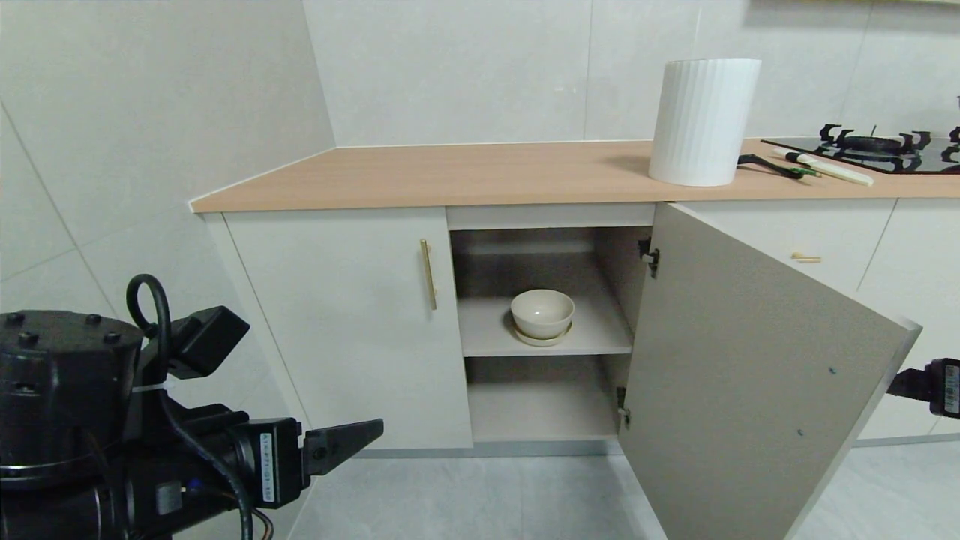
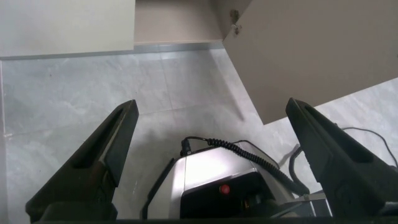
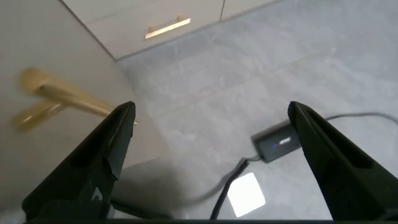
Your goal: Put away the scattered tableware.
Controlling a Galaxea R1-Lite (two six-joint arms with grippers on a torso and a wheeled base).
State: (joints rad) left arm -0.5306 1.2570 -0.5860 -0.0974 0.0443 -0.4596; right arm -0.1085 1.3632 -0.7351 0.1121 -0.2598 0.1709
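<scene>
Closest to me, low on the left, my left gripper [image 2: 211,109] hangs over the grey floor [image 2: 186,81] in front of the cabinet, its fingers spread wide with nothing between them. Over on the right, my right gripper [image 2: 211,112] sits on the far side of the open cabinet door [image 1: 750,375], fingers just as wide apart and holding nothing. One fingertip is just beside the door's gold handle [image 3: 62,99]; I cannot tell whether they touch. That door swings out toward me, hinged on the right. Inside, on the middle shelf [image 1: 547,341], a cream bowl [image 1: 542,311] rests upright on a saucer [image 1: 541,339]. Up on the wooden counter [image 1: 450,176] stands a ribbed white canister [image 1: 703,120]. A couple of utensils [image 1: 825,166] lie just right of it, beside the black stove [image 1: 877,146].
</scene>
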